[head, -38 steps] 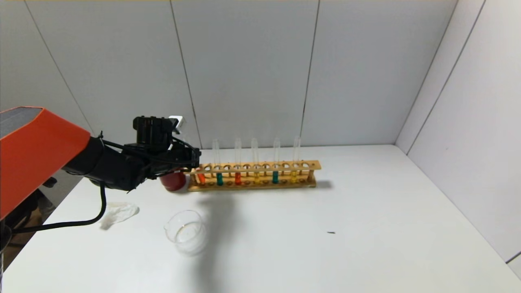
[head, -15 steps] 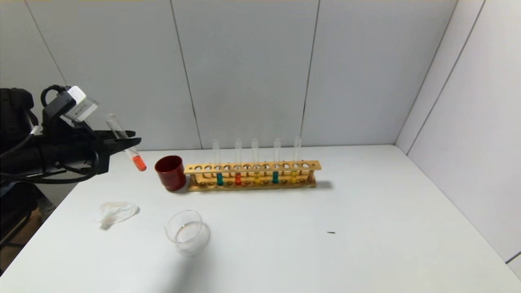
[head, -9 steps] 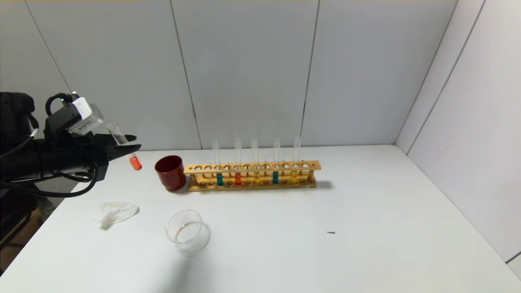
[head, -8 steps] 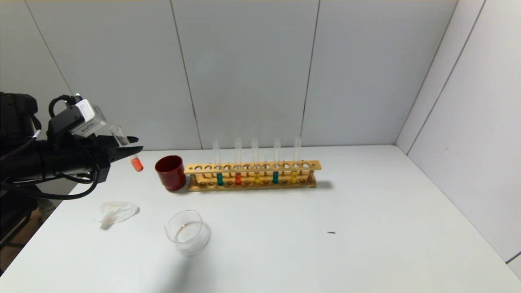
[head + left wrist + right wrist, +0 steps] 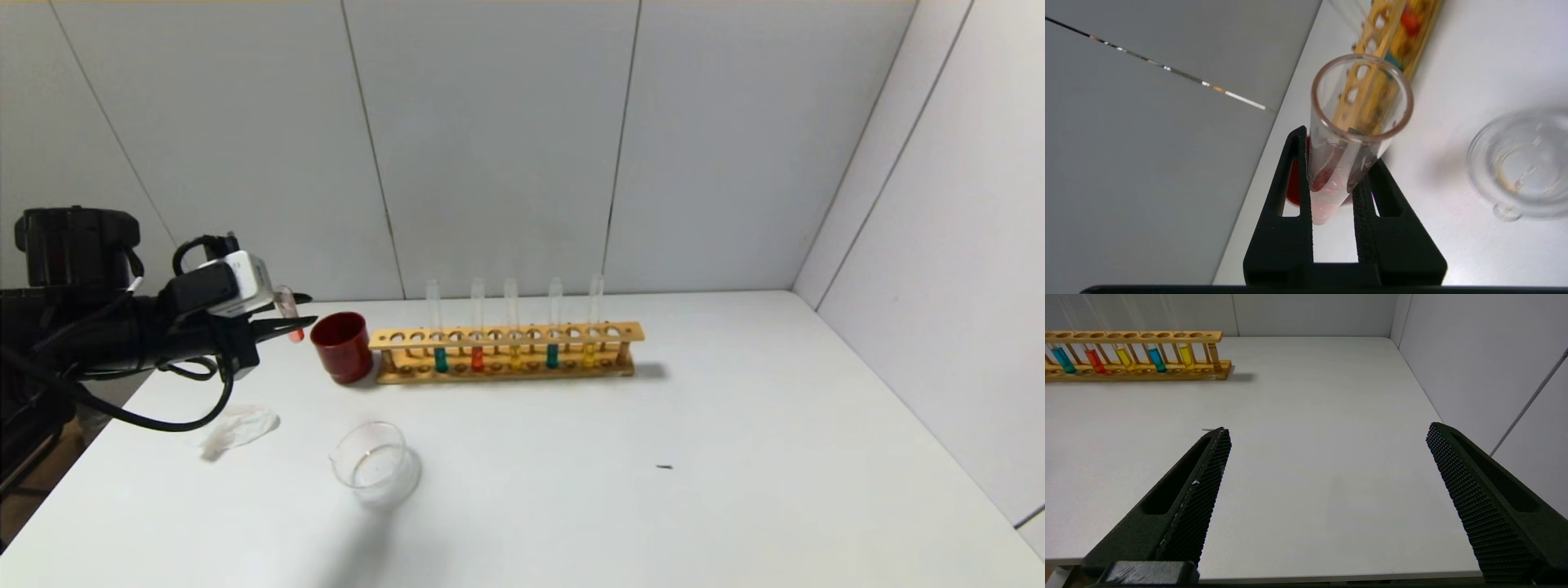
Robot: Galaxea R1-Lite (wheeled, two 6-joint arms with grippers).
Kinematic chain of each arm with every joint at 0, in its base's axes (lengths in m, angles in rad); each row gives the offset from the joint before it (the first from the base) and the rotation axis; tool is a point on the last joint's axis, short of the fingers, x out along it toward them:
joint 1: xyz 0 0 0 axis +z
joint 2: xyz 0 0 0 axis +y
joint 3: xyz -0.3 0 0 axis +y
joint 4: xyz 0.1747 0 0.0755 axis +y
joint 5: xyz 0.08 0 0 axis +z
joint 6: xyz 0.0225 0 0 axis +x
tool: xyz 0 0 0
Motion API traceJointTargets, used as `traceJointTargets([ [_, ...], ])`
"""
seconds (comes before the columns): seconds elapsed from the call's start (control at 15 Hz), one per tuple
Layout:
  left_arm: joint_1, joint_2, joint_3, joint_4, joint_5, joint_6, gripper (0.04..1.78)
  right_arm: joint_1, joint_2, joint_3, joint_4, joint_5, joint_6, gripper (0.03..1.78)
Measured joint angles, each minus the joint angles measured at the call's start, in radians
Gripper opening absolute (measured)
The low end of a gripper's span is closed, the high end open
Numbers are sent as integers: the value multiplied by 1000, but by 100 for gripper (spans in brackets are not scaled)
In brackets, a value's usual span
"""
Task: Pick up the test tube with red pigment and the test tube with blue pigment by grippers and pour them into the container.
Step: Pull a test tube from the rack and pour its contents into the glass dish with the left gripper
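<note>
My left gripper [image 5: 295, 324] is shut on the test tube with red pigment [image 5: 288, 311], held in the air just left of the dark red cup [image 5: 342, 346]. In the left wrist view the tube [image 5: 1349, 134] sits between the black fingers [image 5: 1290, 196], its open mouth towards the camera. The container [image 5: 374, 465], a clear glass beaker, stands on the table nearer to me; it also shows in the left wrist view [image 5: 1523, 163]. The test tube with blue pigment [image 5: 440, 343] stands in the wooden rack [image 5: 506, 353]. My right gripper [image 5: 1327, 437] is open and empty, high over the table's near right side.
The rack also holds a deeper red tube [image 5: 478, 341], two yellow tubes [image 5: 514, 339] and another teal tube [image 5: 553, 336]. A crumpled white tissue [image 5: 235, 427] lies left of the beaker. Grey walls close the back and the right side.
My left gripper lifted the red tube out of the rack's left end and swung left. In the last half second it came down and to the right, close to the red cup.
</note>
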Motion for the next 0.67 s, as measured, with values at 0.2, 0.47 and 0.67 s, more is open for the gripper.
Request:
traceJointTargets([
  [0.2,-2,20,56,-90,8,111,32,0,0,0,0,0,0,175],
  [0.47,-3,53,192,-332,-3,151,32,0,0,0,0,0,0,175],
  [0.67,-13,72,291,-529,-24,190,32,0,0,0,0,0,0,175],
])
